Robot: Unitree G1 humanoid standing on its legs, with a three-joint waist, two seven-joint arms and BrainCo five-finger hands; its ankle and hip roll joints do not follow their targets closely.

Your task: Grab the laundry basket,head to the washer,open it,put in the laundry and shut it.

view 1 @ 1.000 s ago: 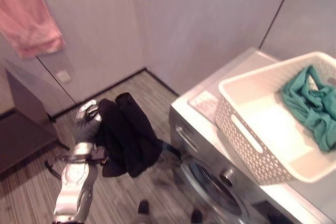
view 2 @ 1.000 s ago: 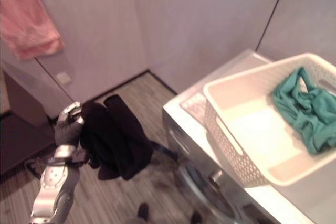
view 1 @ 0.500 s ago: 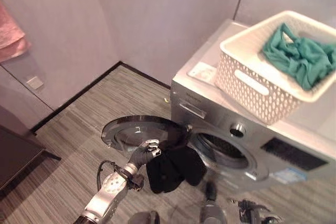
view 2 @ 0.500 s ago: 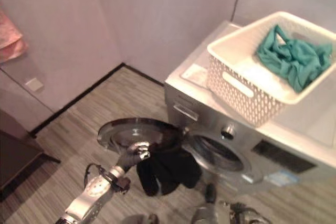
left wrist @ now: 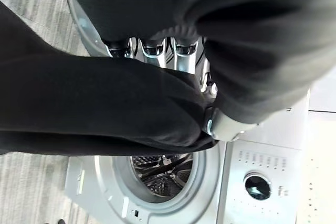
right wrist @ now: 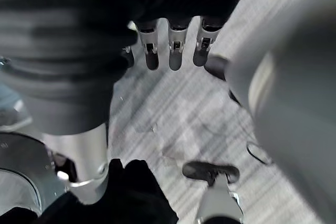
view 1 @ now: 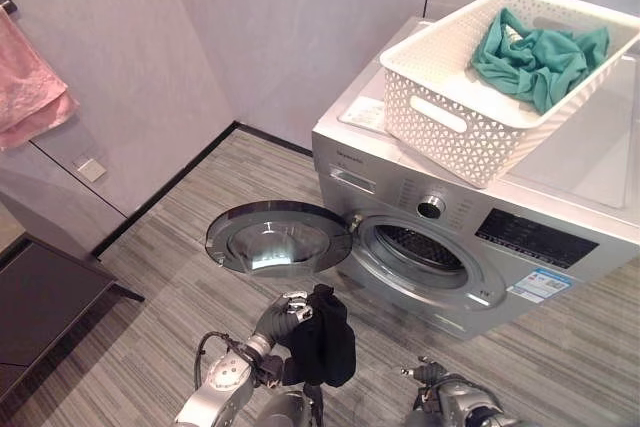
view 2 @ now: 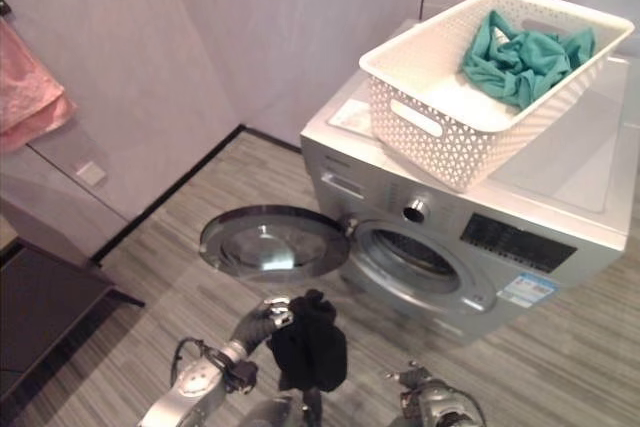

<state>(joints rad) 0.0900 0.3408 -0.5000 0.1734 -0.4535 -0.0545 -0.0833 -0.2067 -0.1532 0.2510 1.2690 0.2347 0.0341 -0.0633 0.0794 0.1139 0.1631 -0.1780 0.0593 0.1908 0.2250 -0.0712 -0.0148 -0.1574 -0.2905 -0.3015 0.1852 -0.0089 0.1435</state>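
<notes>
Washer open, loading under way

Left hand (view 1: 277,317) clamps the black garment (view 1: 322,339) just short of the washer (view 1: 470,237) drum; beyond, the basket (view 1: 470,97) holds a teal garment (view 1: 540,52). Right hand (view 1: 432,379) hangs relaxed.

The white laundry basket (view 1: 470,107) sits on the washer (view 1: 560,187), which stands on the striped floor (view 1: 170,277).

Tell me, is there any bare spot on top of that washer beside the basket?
Yes: the washer top is bare right of the white basket, toward the wall. The basket's near half is bare too; the green clothes crowd its far end.
</notes>
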